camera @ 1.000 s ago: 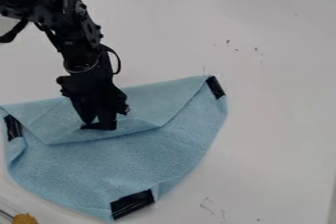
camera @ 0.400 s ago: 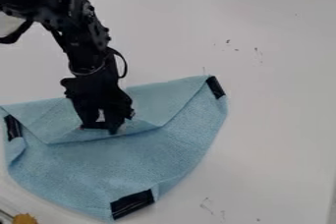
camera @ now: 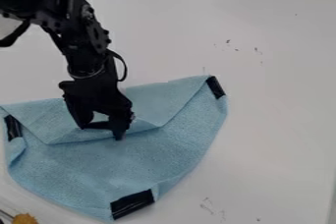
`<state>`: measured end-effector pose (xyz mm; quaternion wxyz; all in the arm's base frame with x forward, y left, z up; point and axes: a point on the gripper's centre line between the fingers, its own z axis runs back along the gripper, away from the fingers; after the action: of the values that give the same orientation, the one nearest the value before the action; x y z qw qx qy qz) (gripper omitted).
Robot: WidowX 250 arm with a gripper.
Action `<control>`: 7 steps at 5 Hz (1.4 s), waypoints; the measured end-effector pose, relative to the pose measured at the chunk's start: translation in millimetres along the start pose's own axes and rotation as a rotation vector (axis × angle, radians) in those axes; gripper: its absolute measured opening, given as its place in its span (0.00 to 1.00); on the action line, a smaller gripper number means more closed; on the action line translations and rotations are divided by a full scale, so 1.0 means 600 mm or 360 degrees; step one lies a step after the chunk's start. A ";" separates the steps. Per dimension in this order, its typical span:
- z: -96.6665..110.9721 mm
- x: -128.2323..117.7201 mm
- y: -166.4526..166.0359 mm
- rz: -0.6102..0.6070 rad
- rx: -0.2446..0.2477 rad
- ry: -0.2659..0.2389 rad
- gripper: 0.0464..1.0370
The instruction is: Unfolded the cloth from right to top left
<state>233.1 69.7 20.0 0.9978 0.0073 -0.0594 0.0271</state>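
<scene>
Claw: the claw [camera: 100, 132] points down over the upper part of the cloth, its two fingers parted with a gap showing between them; a dark strip [camera: 97, 125] lies across the gap near the tips, and whether it is gripped I cannot tell.
Arm: the black arm [camera: 84, 41] comes in from the upper left, above the claw, with a cable [camera: 123, 65] looping out on the right just over it.
Cloth: the light blue cloth [camera: 78, 174] lies beneath and around the claw, spreading to both sides and further below.
Fold: a flap [camera: 164, 98] is turned down under the claw, its lower edge passing close to the fingertips.
Black patches: one [camera: 214, 87] to the claw's upper right, one [camera: 13, 127] to its left, one [camera: 132, 204] below and slightly right, all at the cloth's edges.
Counter: the white counter [camera: 275, 95] carries the cloth, with small dark marks [camera: 228, 42] to the claw's upper right.
Lower left of claw: a yellow-brown object [camera: 25, 218], well apart from it.
</scene>
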 end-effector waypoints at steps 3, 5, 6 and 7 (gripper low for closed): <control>-0.020 0.009 0.008 -0.0007 -0.0041 -0.0008 0.92; -0.026 0.015 0.018 0.0037 -0.0063 -0.0022 0.54; -0.024 0.015 0.020 0.0017 -0.0059 -0.0010 0.39; -0.019 0.014 0.014 -0.0025 -0.0033 0.0021 0.25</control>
<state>242.5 78.6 10.1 0.9984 -0.0029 -0.0531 0.0188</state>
